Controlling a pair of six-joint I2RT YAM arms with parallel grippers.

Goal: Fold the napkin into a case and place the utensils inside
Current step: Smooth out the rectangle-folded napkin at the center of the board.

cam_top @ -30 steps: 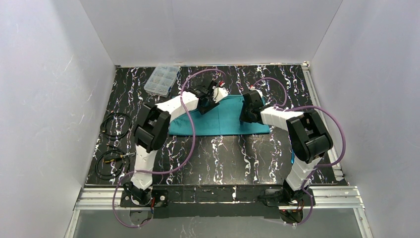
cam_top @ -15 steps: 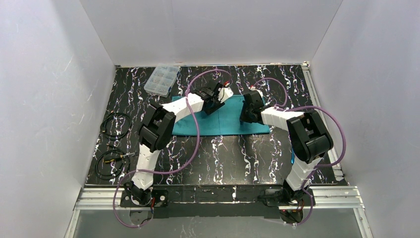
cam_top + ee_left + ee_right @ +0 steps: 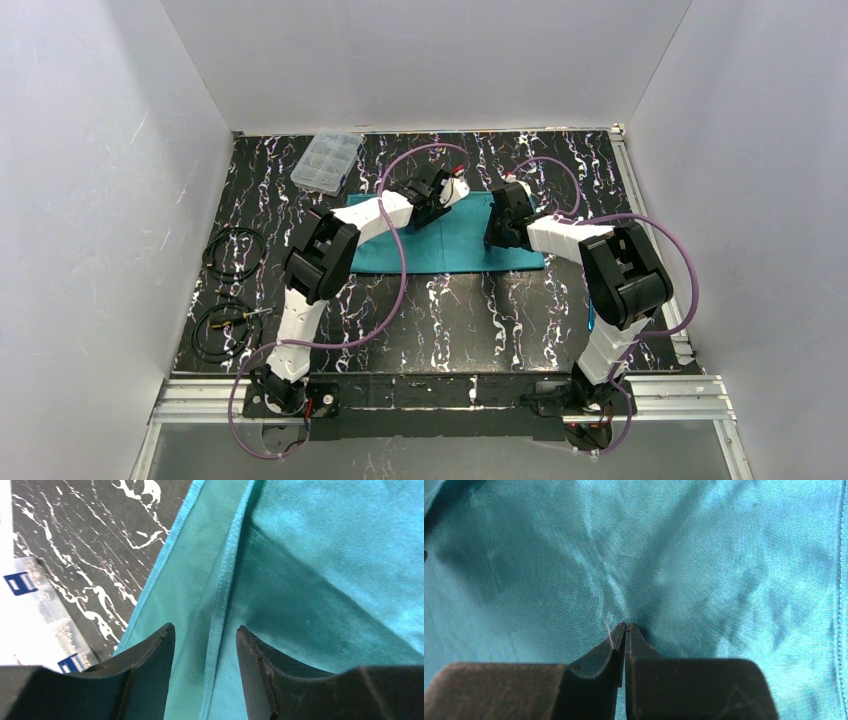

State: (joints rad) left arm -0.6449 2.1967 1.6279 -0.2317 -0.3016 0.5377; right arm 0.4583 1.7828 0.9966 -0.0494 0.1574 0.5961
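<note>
The teal napkin [image 3: 450, 248] lies at mid-table, folded into a long flat strip. My left gripper [image 3: 432, 205] hovers low over its back edge and is open. In the left wrist view the left gripper [image 3: 205, 627] straddles a lighter stitched hem [image 3: 220, 610] with nothing gripped. My right gripper [image 3: 497, 236] rests on the strip's right part. In the right wrist view the right gripper [image 3: 625, 625] is shut, with creases in the napkin [image 3: 704, 555] running into its tips. Of the utensils I see only a thin blue sliver [image 3: 591, 320] behind the right arm.
A clear plastic compartment box [image 3: 326, 160] stands at the back left and shows again as the box [image 3: 30, 605] in the left wrist view. Two black cable loops [image 3: 233, 250] [image 3: 222, 330] lie at the left edge. White walls enclose the table.
My left gripper has shifted a little toward the back along the napkin's far edge, and the cloth there now lies flat. The right gripper has not moved.
</note>
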